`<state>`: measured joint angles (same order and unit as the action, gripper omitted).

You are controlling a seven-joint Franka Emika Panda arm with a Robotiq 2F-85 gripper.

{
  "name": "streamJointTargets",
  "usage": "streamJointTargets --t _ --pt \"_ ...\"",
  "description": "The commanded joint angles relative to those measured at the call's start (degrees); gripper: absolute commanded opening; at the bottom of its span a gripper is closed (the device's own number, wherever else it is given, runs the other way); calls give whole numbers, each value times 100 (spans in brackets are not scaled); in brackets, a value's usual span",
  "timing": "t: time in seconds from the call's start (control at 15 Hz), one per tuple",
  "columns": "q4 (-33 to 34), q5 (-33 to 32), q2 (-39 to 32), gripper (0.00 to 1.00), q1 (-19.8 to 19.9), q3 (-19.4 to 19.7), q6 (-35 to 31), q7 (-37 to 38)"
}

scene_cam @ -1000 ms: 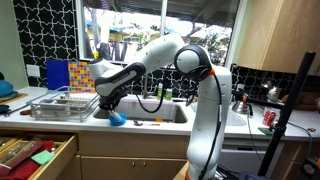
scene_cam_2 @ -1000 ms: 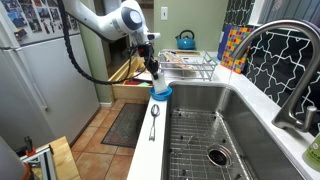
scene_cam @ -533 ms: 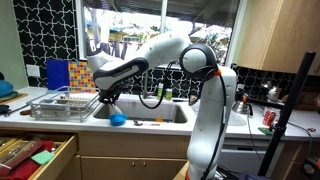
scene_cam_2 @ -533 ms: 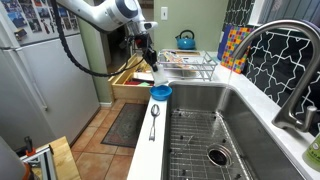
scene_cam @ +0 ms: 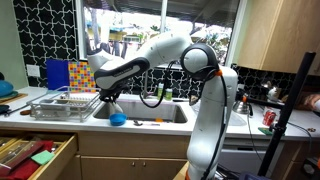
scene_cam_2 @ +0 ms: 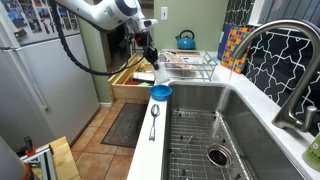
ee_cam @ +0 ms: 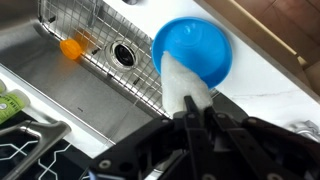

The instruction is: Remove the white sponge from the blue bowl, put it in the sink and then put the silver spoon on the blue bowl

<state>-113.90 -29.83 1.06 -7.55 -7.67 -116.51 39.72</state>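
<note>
My gripper (ee_cam: 193,106) is shut on the white sponge (ee_cam: 183,80) and holds it in the air above the blue bowl (ee_cam: 196,45). The bowl stands on the counter edge beside the sink and shows in both exterior views (scene_cam: 118,119) (scene_cam_2: 160,92). My gripper hangs a little above and beside it (scene_cam: 107,103) (scene_cam_2: 149,58). The silver spoon (scene_cam_2: 153,121) lies on the front rim of the sink, near the bowl. The steel sink (ee_cam: 60,80) holds a wire grid (scene_cam_2: 195,140).
A dish rack (scene_cam: 62,103) stands on the counter past the bowl. An open drawer (scene_cam: 35,155) juts out below the counter. A small orange object (ee_cam: 70,46) lies in the sink. A tall faucet (scene_cam_2: 270,50) rises at the sink's back.
My gripper has lifted up and away from the blue bowl with the white sponge in it. Over the last half second it has risen a little.
</note>
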Motion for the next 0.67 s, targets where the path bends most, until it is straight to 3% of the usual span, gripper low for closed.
streamJointTargets --t 0.0,0.27,0.33,0.53,0.6 --pt "-33 -637 58 2 95 57 128 301" --pt "-146 -704 74 2 344 313 -70 271" --pt "-221 -428 79 2 450 430 -433 182" --pt "-280 -578 58 2 667 652 -742 303" --pt "-274 -691 47 34 715 698 -808 398"
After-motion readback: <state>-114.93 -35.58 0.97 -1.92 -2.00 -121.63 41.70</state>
